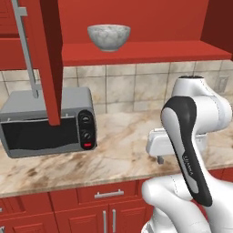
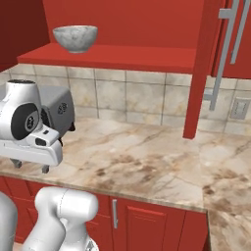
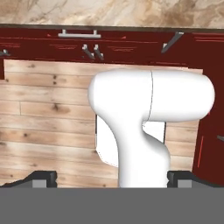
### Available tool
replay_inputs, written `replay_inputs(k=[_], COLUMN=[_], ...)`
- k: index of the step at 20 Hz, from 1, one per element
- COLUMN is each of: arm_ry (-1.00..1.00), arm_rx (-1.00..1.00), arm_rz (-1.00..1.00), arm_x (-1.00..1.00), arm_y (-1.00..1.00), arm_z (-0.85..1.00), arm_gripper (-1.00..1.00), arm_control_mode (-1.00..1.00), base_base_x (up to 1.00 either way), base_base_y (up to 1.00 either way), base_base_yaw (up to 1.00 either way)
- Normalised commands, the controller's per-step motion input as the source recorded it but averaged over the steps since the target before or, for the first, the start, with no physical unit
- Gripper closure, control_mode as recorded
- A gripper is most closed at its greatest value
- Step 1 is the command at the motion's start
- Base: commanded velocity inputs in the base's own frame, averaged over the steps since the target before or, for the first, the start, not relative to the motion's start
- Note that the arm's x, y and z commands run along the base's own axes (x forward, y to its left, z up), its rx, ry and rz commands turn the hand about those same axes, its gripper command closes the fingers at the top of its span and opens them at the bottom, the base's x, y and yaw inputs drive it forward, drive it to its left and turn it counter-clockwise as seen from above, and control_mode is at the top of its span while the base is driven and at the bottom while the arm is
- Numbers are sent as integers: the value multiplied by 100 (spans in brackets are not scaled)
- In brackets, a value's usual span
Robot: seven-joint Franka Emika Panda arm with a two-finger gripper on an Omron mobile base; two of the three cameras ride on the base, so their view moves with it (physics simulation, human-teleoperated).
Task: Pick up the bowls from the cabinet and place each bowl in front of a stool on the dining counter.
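Observation:
A grey-white marbled bowl [image 1: 109,37] [image 2: 75,38] stands upright on the red shelf [image 1: 159,52] [image 2: 127,57] of the cabinet, whose tall doors [image 1: 48,59] [image 2: 206,63] hang open. My gripper [image 1: 160,159] [image 2: 31,166] hovers low over the wall counter's front edge, well below the bowl and to its right in the left base view. It points straight down. In the hand view my gripper [image 3: 111,178] is open, its fingertips [image 3: 43,177] wide apart with nothing between them. The stools and the dining counter are out of view.
A grey toaster oven [image 1: 45,125] [image 2: 60,110] sits on the marble wall counter [image 1: 113,154] [image 2: 147,157] under the left door. Red drawer units with silver handles [image 1: 109,195] [image 3: 78,34] lie below, above a wood floor [image 3: 43,109]. The right door's long handle [image 2: 223,54] juts forward.

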Motion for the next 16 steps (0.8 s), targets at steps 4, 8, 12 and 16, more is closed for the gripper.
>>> replay_inputs(k=[4, 8, 12, 16], arm_ry=[0, 0, 0, 0], arm_rx=[0, 0, 0, 0], arm_rz=[0, 0, 0, 0], arm_x=[0, 0, 0, 0], arm_y=[0, 0, 0, 0], arm_z=[0, 0, 0, 0], arm_gripper=[-100, -100, -100, -100], arm_control_mode=[100, 100, 100, 100], base_base_x=[27, 0, 0, 0], base_base_y=[-26, -10, 0, 0], base_base_yaw=[0, -3, 0, 0])
